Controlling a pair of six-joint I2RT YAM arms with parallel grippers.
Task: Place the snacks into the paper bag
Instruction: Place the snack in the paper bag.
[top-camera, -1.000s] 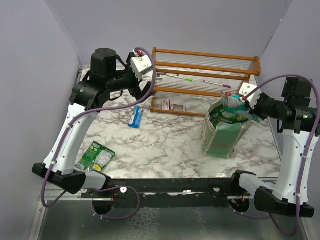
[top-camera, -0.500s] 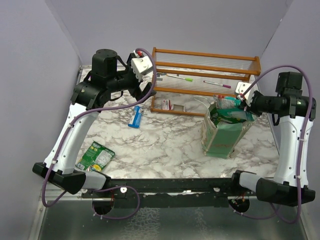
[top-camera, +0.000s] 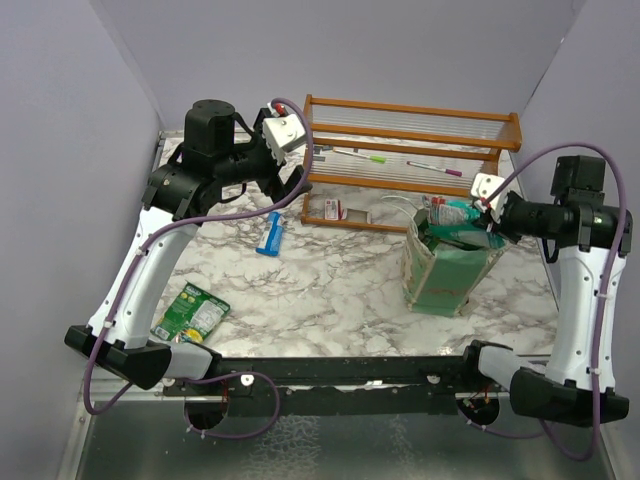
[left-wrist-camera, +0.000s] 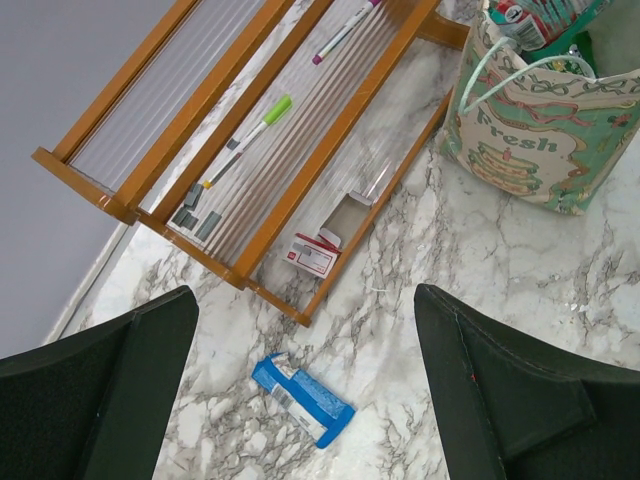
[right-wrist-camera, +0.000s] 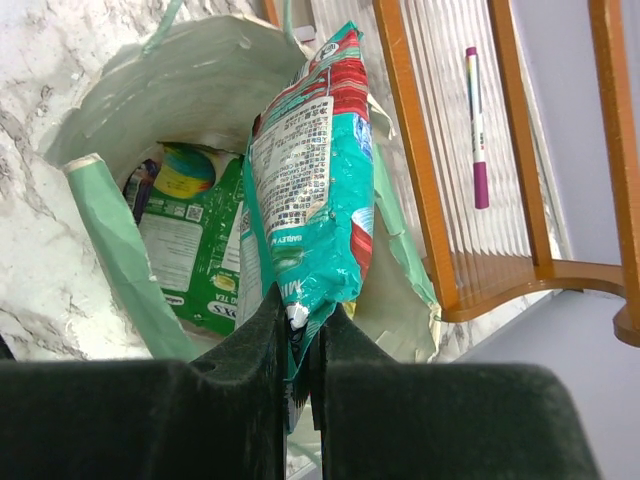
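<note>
My right gripper (right-wrist-camera: 300, 335) is shut on a teal packet (right-wrist-camera: 310, 190) and holds it over the open mouth of the pale-green paper bag (right-wrist-camera: 180, 90), with the packet's far end at the bag's rim. A green-and-yellow packet (right-wrist-camera: 185, 245) lies inside the bag. From above, the right gripper (top-camera: 487, 213) is at the bag's top (top-camera: 450, 265). My left gripper (left-wrist-camera: 305, 400) is open and empty, high above a slim blue bar wrapper (left-wrist-camera: 302, 398), which lies on the marble (top-camera: 270, 233). Another green-and-yellow packet (top-camera: 192, 310) lies at the front left.
A brown wooden slatted rack (top-camera: 410, 150) stands at the back, holding pens (left-wrist-camera: 250, 135) and a small red-and-white box (left-wrist-camera: 312, 255). Purple walls close in both sides. The bag (left-wrist-camera: 530, 130) shows at the left wrist view's upper right.
My right gripper has moved only slightly left with the teal packet, and is still at the bag's top. The left arm has barely moved.
</note>
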